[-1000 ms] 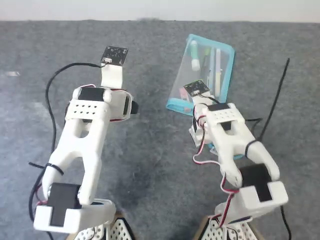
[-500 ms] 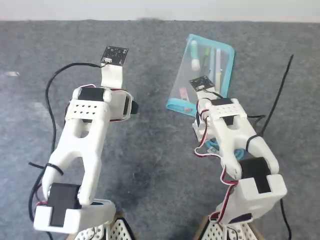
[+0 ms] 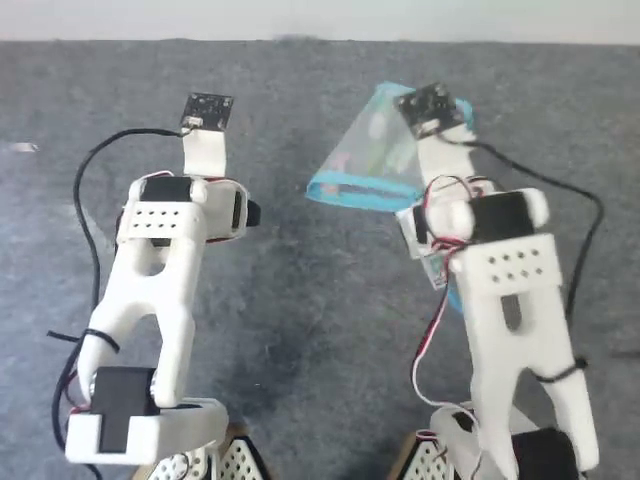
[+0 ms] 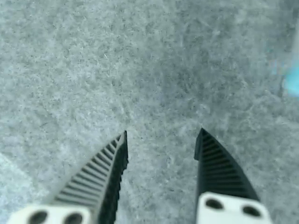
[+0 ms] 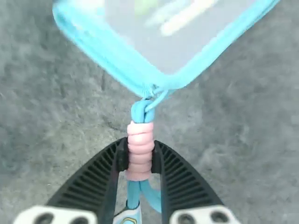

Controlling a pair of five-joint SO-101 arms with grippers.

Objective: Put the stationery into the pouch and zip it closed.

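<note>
My right tool [image 5: 139, 143] clamped on pink pull [image 5: 139, 156] at pouch [image 5: 177, 42] corner. My left tool [image 4: 161, 137] spread wide over table [image 4: 140, 56], well apart from pouch.

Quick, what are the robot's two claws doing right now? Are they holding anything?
Left gripper: open, holding nothing.
Right gripper: shut on the pink zipper pull of the blue pouch.

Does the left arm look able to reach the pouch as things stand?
Probably yes: the left arm has its jaws open, and just grey table separates it from the pouch.
</note>
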